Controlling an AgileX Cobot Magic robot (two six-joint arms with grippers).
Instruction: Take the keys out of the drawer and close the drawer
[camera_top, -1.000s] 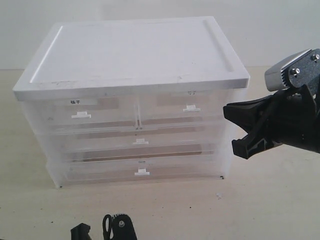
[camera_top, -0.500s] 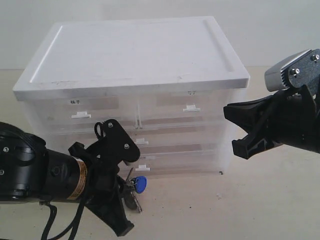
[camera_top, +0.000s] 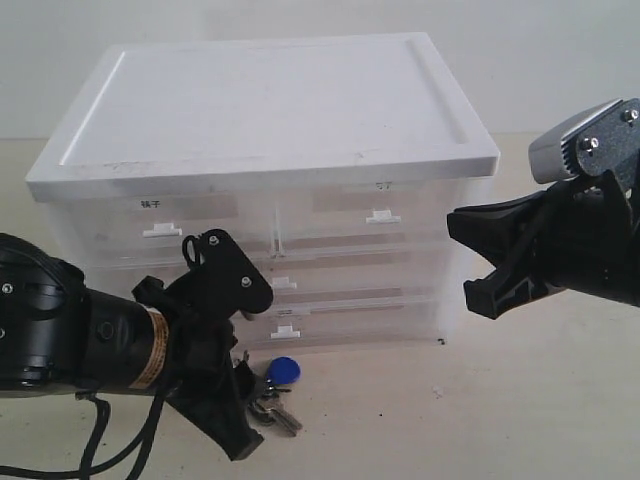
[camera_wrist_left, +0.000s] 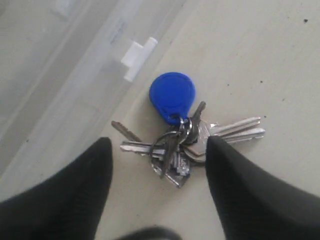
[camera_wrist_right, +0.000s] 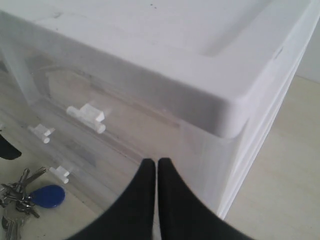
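While the pale table (camera_top: 520, 410) carries everything, the white drawer cabinet (camera_top: 260, 110) fills most of the exterior view, and each of its translucent drawer fronts looks flush with the frame; from that I judge the closing done, though the cloudy plastic makes a slight gap hard to rule out. Of the two arms, the left lies low in front of the cabinet with the left gripper (camera_wrist_left: 159, 150) pointed down at the tabletop, its jaws spread wide and grasping nothing; the right gripper (camera_wrist_right: 157, 167) hangs off the cabinet's right front corner, apart from it, its two fingers pressed together with nothing between them. Smaller again, the keys (camera_wrist_left: 185, 142) lie flat on the table just in front of the bottom drawer (camera_top: 340, 322), out of the cabinet altogether; in the left wrist view they sit between the parted fingers, clear of one and close against the other, whether touching I cannot tell; the blue fob (camera_wrist_left: 172, 96) lies on the side towards the bottom drawer's handle (camera_wrist_left: 137, 57), near it but apart. The step in hand reads as the letting-go of the keys; the next move, as I judge it, calls only for the left arm to lift straight off the table, fingers kept spread so that neither snags the ring or drags the bunch.
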